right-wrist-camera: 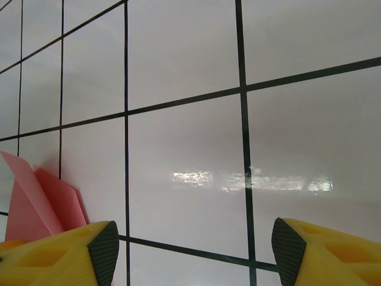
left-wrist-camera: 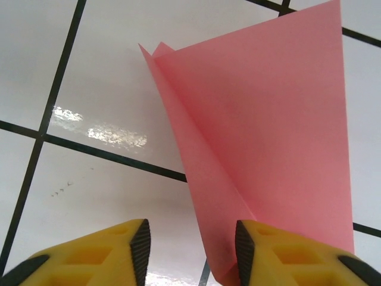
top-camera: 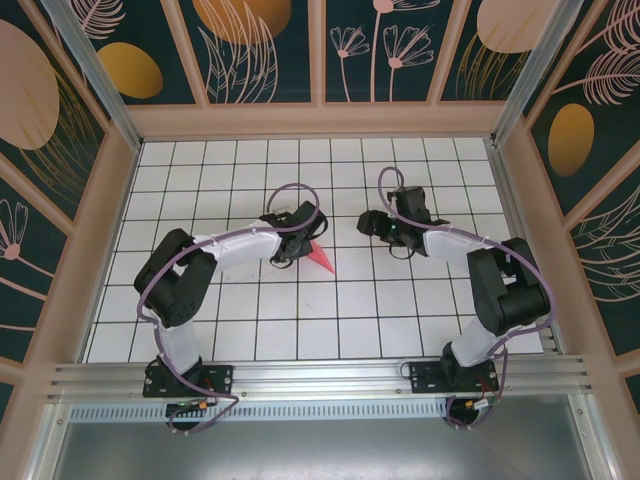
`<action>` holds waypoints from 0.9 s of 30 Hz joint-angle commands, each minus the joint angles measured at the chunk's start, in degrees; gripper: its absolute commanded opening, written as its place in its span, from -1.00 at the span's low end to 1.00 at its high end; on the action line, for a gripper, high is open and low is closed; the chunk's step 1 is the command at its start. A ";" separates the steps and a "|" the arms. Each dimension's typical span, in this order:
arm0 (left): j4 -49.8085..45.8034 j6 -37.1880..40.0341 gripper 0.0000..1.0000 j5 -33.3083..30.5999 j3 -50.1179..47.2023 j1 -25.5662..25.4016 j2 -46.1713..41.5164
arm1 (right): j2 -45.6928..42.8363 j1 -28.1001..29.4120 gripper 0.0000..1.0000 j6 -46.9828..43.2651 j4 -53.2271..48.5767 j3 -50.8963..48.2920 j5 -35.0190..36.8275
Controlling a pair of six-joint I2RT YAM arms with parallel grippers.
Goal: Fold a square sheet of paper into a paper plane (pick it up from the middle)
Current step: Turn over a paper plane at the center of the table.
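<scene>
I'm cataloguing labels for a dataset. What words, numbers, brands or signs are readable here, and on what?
None can be read.
The pink paper is plain, the white board carries only black grid lines, and the wall panels show only plant drawings and large round shapes.

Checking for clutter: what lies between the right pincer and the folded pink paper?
Bare white gridded board, seen in the top view, separates the right pincer from the folded pink paper.
</scene>
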 commanded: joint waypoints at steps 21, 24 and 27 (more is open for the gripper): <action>11.46 -1.57 -0.97 -0.67 -4.05 -0.28 -4.56 | 0.22 -0.05 0.34 0.59 0.71 0.48 -1.53; 16.98 1.68 -1.00 0.47 -5.25 -0.24 -7.45 | -2.50 -0.31 0.34 0.96 1.30 0.16 -2.03; 22.70 7.02 -1.00 3.75 -5.15 -0.28 -10.94 | -6.15 -0.54 0.36 1.02 1.76 -0.32 -4.68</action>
